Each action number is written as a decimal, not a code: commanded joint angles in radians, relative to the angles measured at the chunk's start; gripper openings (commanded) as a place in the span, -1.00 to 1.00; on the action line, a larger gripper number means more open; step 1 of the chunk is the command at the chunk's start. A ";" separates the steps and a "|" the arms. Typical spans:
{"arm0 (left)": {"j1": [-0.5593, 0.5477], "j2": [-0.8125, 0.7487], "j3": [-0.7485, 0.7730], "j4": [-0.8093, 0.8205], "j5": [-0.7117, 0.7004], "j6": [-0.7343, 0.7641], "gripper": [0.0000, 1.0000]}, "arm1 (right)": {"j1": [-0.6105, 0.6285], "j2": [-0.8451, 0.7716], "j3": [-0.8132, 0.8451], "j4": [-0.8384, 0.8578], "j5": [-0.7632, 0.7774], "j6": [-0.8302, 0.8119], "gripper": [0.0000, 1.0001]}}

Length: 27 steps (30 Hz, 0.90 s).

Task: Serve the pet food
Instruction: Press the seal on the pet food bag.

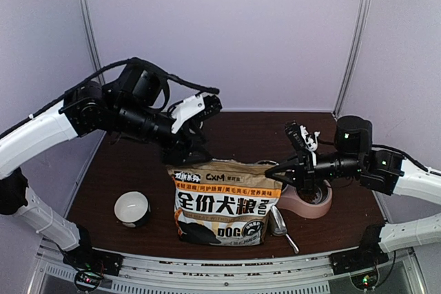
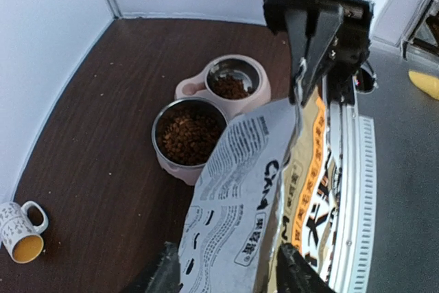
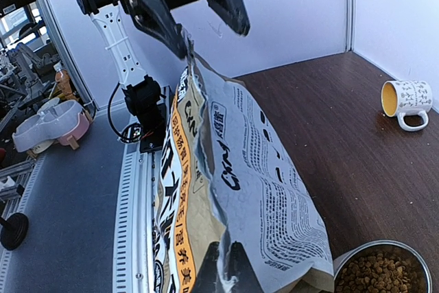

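One top edge on the bag (image 1: 224, 204): we see the right claw (image 2: 302, 94) clamped on it, the left claw (image 3: 211, 38) spread apart astride it.

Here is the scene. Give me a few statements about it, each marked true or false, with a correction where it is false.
1. The bowl holds kibble on both sides. True.
2. The right gripper has open jaws, away from the bag. False: its jaws are shut on the bag's top edge.
3. The mug is between bag and bowl. False: the bag stands between mug and bowl.
4. The left gripper has open jaws. True.
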 commanded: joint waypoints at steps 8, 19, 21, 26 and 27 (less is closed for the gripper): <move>-0.090 0.203 0.301 0.042 0.017 -0.028 0.46 | -0.005 -0.046 0.020 0.037 0.018 0.025 -1.00; -0.107 0.383 0.478 -0.070 0.059 0.030 0.48 | -0.005 -0.071 0.019 0.026 0.034 0.027 -1.00; -0.107 0.388 0.485 -0.076 0.076 0.036 0.48 | -0.005 -0.077 0.016 0.030 0.040 0.030 -1.00; -0.108 0.397 0.493 -0.119 0.089 0.051 0.39 | -0.005 -0.088 0.001 0.060 0.054 0.043 -1.00; -0.110 0.400 0.492 -0.130 0.086 0.052 0.37 | -0.005 -0.090 -0.001 0.065 0.055 0.046 -1.00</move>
